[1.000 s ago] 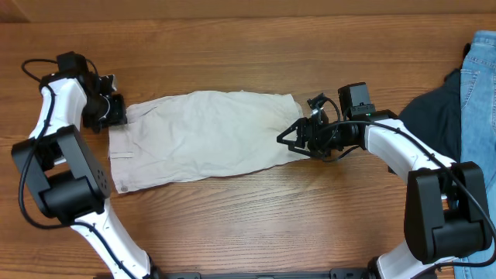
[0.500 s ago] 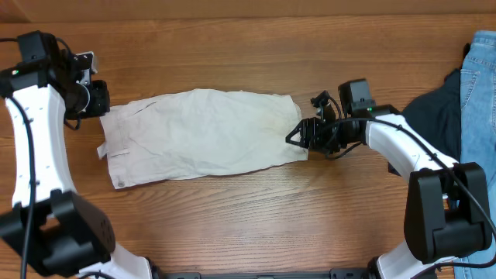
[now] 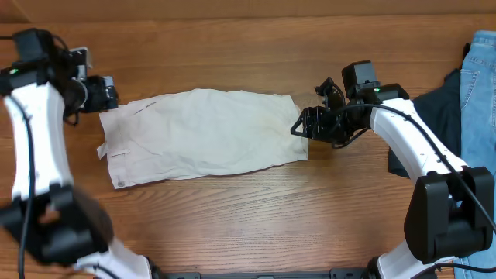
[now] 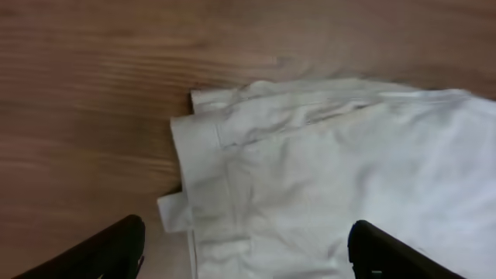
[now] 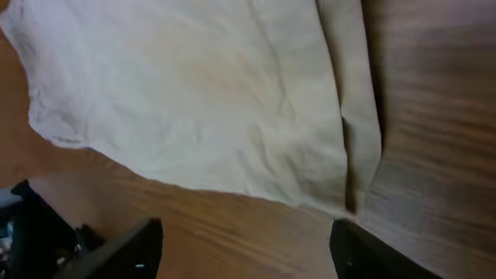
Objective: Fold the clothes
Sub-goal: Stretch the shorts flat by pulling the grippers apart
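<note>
Beige shorts [image 3: 205,136] lie flat on tabletop [image 3: 232,217]. Left claw [image 3: 107,93] and right claw [image 3: 299,128] spread wide, gripping nothing.

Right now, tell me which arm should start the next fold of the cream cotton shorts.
Probably the left arm: its open jaws hang off the waistband corner; the right arm's open jaws sit at the cream cotton shorts' hem edge.
</note>
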